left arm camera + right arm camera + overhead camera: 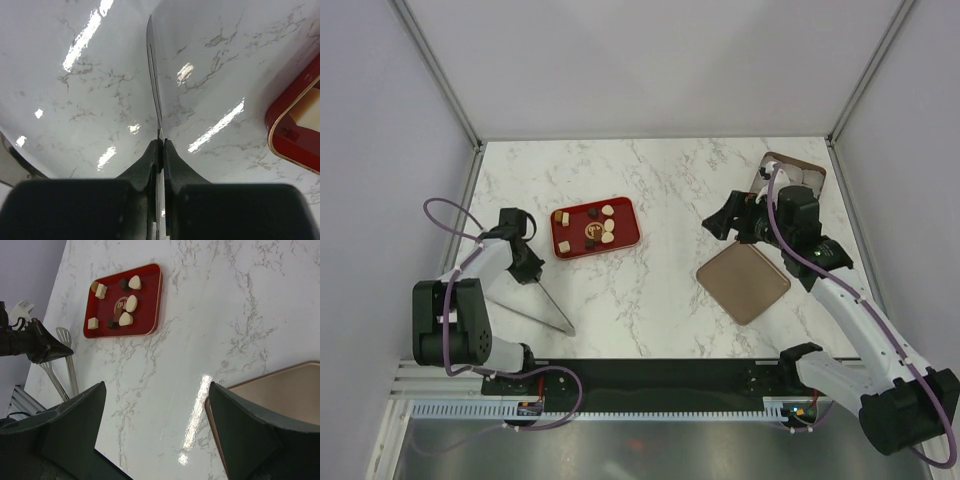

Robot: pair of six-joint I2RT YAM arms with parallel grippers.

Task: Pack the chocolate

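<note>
Left gripper [161, 142] of mine is pinched hard on one thin leg of the metal tongs [154, 75], while my right gripper [156, 390] hangs spread wide and carries nothing. On the marble table [660, 180], the flat brown lid [743, 282] lies at about 4 o'clock, just under my right arm. The red tray [147, 305] sits at about 10 o'clock, and the chocolate [131, 303] is scattered on it in white and dark pieces, none packed yet. My main worry is the tongs: I seem to grip a single leg, with the other leg splayed off toward 8 o'clock. If so, I judge that I cannot squeeze them, and that they may pivot or skid on the glossy marble when I swing toward the tray. A rounded piece nudged by a loose leg could roll over the tray's low rim. My right arm could also knock the lid as it reaches. That arm covers most of the container [805, 162] at 2 o'clock, so I can see only part of what is inside it. Which end of the tongs is the working end I cannot make out, nor can I count the small dark pieces with any certainty.
</note>
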